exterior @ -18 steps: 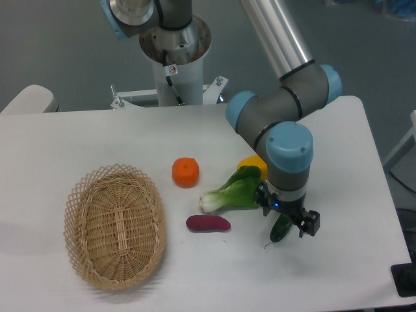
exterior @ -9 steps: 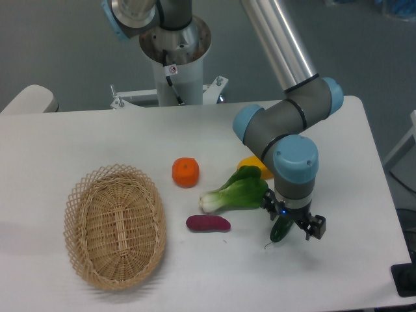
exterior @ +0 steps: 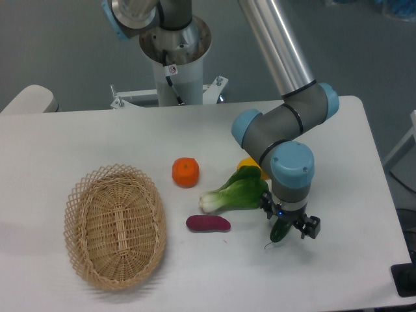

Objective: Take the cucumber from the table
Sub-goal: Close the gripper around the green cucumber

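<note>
Where the table nears its front edge, right of centre, I see the cucumber, its long axis apparently slanting from near-left to far-right. The gripper is above it, wide open. To the left lie the purple vegetable, bok choy and orange.

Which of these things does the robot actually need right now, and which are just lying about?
In use: the cucumber, the claw open above it, and the table it lies on.

Just lying about: the basket, the orange, the bok choy, the purple vegetable, and a yellow thing mostly hidden behind the arm.
</note>
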You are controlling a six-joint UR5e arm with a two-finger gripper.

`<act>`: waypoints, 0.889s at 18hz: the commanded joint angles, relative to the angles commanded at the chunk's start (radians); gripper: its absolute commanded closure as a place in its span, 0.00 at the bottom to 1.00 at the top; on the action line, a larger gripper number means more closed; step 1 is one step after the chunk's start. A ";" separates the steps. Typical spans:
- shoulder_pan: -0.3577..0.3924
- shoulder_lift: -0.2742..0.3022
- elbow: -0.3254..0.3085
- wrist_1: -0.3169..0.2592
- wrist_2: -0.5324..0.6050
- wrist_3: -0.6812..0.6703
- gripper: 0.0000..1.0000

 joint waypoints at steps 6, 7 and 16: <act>0.000 -0.009 0.005 0.000 0.002 0.002 0.10; 0.000 -0.009 0.000 0.000 0.002 0.002 0.20; 0.006 -0.008 0.006 -0.003 0.002 0.025 0.64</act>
